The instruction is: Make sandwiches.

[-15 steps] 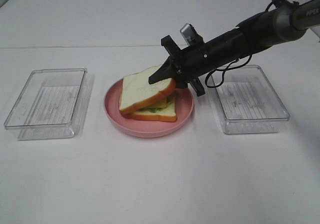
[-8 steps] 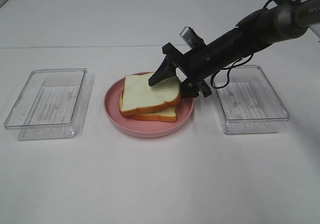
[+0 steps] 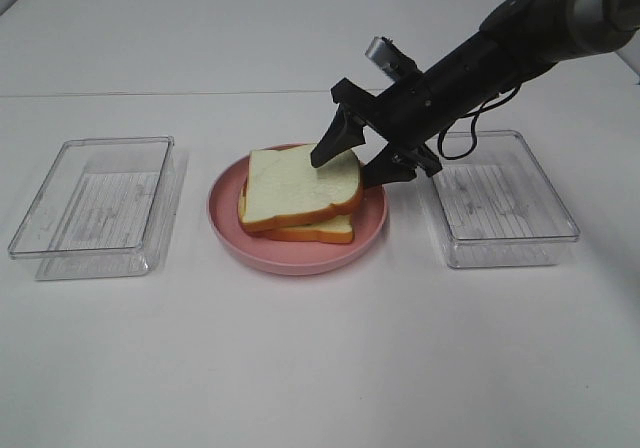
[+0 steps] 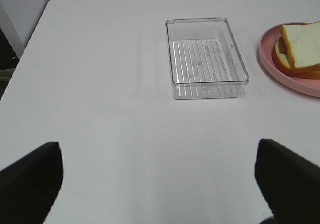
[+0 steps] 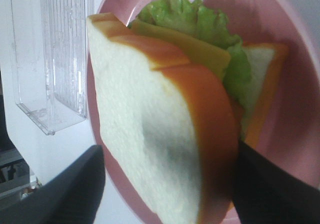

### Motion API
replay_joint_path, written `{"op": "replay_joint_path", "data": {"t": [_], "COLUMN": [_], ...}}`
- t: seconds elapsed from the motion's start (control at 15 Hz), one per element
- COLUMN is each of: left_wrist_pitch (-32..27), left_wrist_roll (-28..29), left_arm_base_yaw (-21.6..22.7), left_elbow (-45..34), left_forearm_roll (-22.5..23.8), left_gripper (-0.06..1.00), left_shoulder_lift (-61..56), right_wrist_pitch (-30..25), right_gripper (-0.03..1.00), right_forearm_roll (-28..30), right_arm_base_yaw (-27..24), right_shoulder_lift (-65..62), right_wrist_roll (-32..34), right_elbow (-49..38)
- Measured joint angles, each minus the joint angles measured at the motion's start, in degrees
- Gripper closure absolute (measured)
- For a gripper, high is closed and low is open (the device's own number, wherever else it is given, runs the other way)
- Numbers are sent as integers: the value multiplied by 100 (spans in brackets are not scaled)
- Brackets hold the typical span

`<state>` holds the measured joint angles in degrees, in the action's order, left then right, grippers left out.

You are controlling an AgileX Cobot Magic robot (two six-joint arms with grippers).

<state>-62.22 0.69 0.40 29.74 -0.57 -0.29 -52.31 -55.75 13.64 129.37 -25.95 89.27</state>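
No legible text, label, brand, number or sign appears in any current view: not on the arm, trays, plate or table.

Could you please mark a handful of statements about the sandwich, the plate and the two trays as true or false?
1. The sandwich sits on the pink plate. True.
2. The right gripper is clamped shut on the top bread slice. False: its jaws stand apart, with the slice lying on the stack.
3. Both clear trays hold bread. False: the left tray and the right tray hold no food.
4. Green lettuce shows beneath the top slice in the right wrist view. True.
5. The left gripper is open and away from the plate. True.
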Motion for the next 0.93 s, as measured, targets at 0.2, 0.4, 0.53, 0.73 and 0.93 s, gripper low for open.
{"op": "replay_joint_path", "data": {"t": [0.2,0.4,0.53,0.73,0.93], "left_wrist_pitch": [0,0,0,0,0], "left_wrist_roll": [0,0,0,0,0], "left_arm_base_yaw": [0,0,0,0,0], "left_elbow": [0,0,0,0,0], "left_forearm_roll": [0,0,0,0,0], "left_gripper": [-1,-1,-1,-1,-1], "left_shoulder_lift": [0,0,0,0,0], "right_wrist_pitch": [34,160,178,-132,-1026], "right_gripper": [29,29,29,8,4], "right_forearm_roll": [476,773,911,2515,4183], "right_arm_base_yaw": [0,0,0,0,-69], "right_shoulder_lift": [-229,-390,-556,-1089,-1278], "right_wrist_roll": [281,435,550,1862,2813], "right_elbow": [0,0,0,561,1358]}}
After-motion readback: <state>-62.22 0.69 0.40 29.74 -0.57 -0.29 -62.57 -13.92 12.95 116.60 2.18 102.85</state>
